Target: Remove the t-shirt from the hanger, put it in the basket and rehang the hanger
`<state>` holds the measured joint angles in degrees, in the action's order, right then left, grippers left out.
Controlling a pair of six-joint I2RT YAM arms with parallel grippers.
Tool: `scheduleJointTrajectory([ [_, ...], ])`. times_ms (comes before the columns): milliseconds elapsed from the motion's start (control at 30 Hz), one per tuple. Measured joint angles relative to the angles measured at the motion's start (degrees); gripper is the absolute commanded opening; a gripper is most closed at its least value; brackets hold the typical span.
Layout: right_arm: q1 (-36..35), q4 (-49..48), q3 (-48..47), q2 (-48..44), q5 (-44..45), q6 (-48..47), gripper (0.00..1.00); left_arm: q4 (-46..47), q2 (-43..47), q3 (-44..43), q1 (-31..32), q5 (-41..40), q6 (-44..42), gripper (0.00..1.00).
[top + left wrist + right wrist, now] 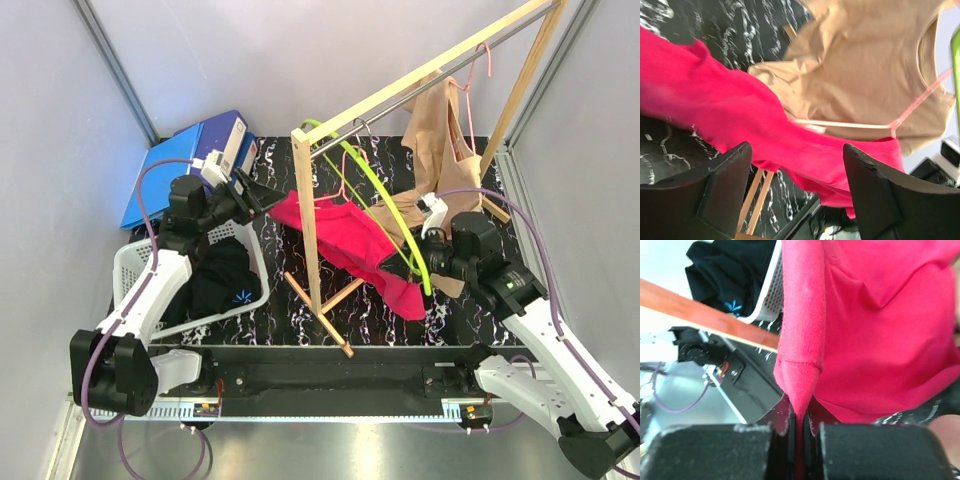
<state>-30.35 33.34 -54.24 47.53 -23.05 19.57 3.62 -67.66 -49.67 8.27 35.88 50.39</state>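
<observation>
The red t-shirt is stretched across the middle of the table, in front of the wooden rack. A thin pink hanger rises from its upper edge; in the left wrist view the pink hanger runs along the red t-shirt. My left gripper is open at the shirt's left corner, and the cloth's edge shows between its black fingers. My right gripper is shut on a fold of the red t-shirt at the lower right, the fabric pinched between the pads.
A beige shirt hangs from the rack's rail on another pink hanger. A green hanger arcs over the red cloth. The rack's post stands mid-table. At left sit a white basket with black clothing and a blue box.
</observation>
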Motion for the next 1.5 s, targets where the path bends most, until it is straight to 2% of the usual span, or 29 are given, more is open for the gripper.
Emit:
scheduleJointTrajectory([
  [33,0.0,-0.57,0.94,-0.26,-0.76,0.76,0.0,0.42,0.02,0.37,0.85,0.07,-0.52,0.7],
  [133,0.0,-2.29,3.69,-0.85,-3.37,3.08,0.0,2.23,0.37,2.1,2.43,0.44,-1.27,0.62],
  [300,0.0,-4.66,7.61,-1.36,-7.21,6.01,0.0,7.87,1.22,7.82,2.89,1.46,-0.81,0.6],
  [467,0.02,-5.46,8.57,-1.2,-10.08,7.65,0.0,8.28,1.01,7.23,6.4,2.58,-3.96,0.54],
  [633,0.02,-6.43,8.57,-1.25,-11.13,8.39,0.0,8.2,-0.72,4.02,10.1,3.52,-7.52,0.54],
  [900,0.02,-6.47,8.72,-0.24,-11.13,8.41,0.0,11.56,-6.8,0.04,15.08,3.52,-6.43,0.6],
  [1000,0.02,-6.47,8.92,0.0,-11.13,8.13,0.0,11.52,-8.37,-2.82,17.07,3.26,-6.36,0.6],
  [1100,0.02,-6.49,8.92,-0.15,-11.15,7.74,0.0,11.56,-9.88,-5.31,18.23,2.89,-6.4,0.55],
  [1167,0.02,-6.49,8.92,-0.31,-11.15,7.48,0.0,11.58,-10.93,-6.27,18.6,2.51,-6.38,0.44],
  [1233,0.02,-6.49,8.92,-0.44,-11.13,7.28,0.0,11.52,-11.69,-6.45,19.02,1.97,-6.21,0.3],
  [1267,0.02,-6.49,8.92,-0.5,-11.13,7.23,0.0,11.45,-12.07,-6.45,19.1,1.57,-6.03,0.2],
  [1333,0.02,-6.49,8.94,-0.66,-11.06,7.21,0.01,11.54,-12.7,-6.45,19.17,1.03,-5.35,0.11],
  [1367,0.02,-6.49,8.94,-0.68,-10.93,7.23,0.03,11.69,-12.81,-6.45,19.19,0.96,-5.03,0.01],
  [1467,0.02,-6.12,9.31,-1.07,-10.47,7.28,0.04,13.11,-12.96,-6.47,19.58,0.81,-4.79,0.0],
  [1500,0.02,-6.14,9.49,-1.36,-10.43,7.3,0.07,13.29,-13.05,-6.56,19.71,0.87,-4.76,0.0],
])
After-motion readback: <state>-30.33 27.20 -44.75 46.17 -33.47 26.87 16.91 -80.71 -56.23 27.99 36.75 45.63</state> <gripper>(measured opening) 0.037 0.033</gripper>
